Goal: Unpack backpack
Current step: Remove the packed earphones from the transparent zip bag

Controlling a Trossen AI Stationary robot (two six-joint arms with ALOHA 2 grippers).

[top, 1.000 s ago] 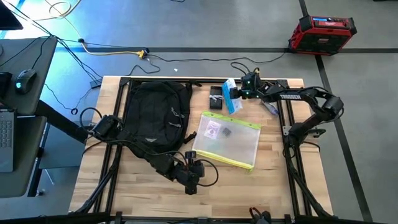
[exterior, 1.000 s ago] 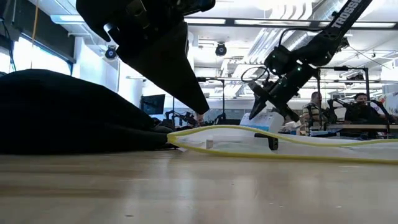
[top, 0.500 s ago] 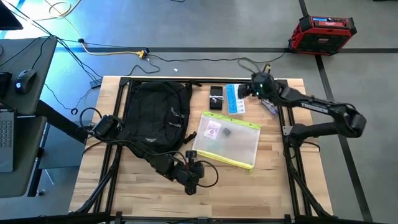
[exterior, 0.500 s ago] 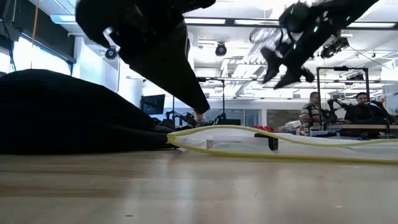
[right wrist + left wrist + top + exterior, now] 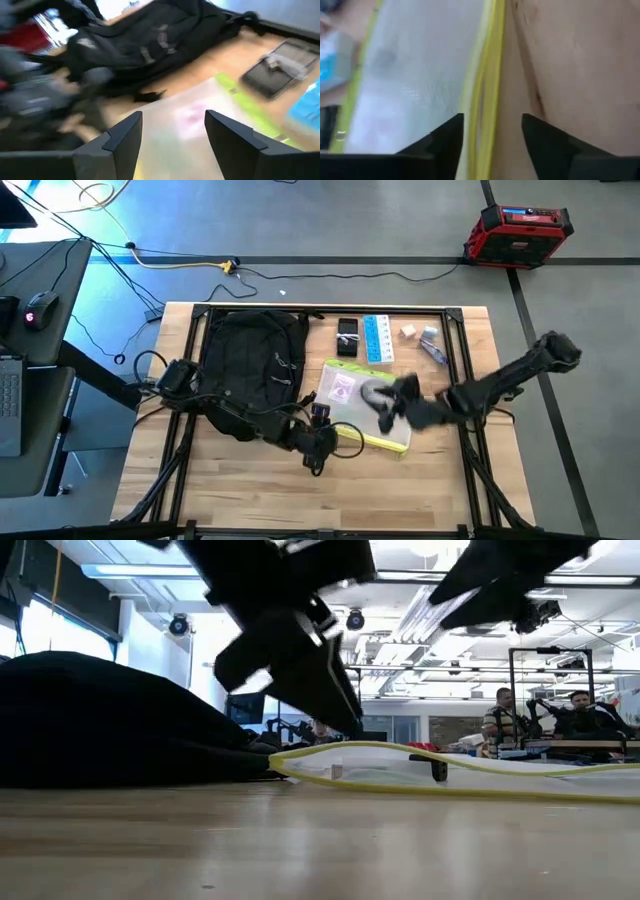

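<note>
The black backpack (image 5: 250, 360) lies flat on the table's left half, also in the low view (image 5: 100, 720). To its right lies a clear pouch with a yellow edge (image 5: 365, 408). My left gripper (image 5: 322, 448) is open at the pouch's near left corner. In the left wrist view (image 5: 492, 135), the yellow edge (image 5: 482, 100) runs between its fingers. My right gripper (image 5: 383, 402) hovers open over the pouch with nothing between its fingers (image 5: 172, 135).
Along the far edge lie a black flat device (image 5: 347, 337), a blue pack (image 5: 377, 338), a small white piece (image 5: 407, 332) and a pen-like thing (image 5: 432, 348). Bare wood shows along the near edge (image 5: 300, 500). People sit beyond the table (image 5: 540, 715).
My right gripper has left the blue pack lying at the far edge and swung fast toward the near side, ending over the pouch. My left gripper has moved a little toward the pouch, rolled, and opened.
</note>
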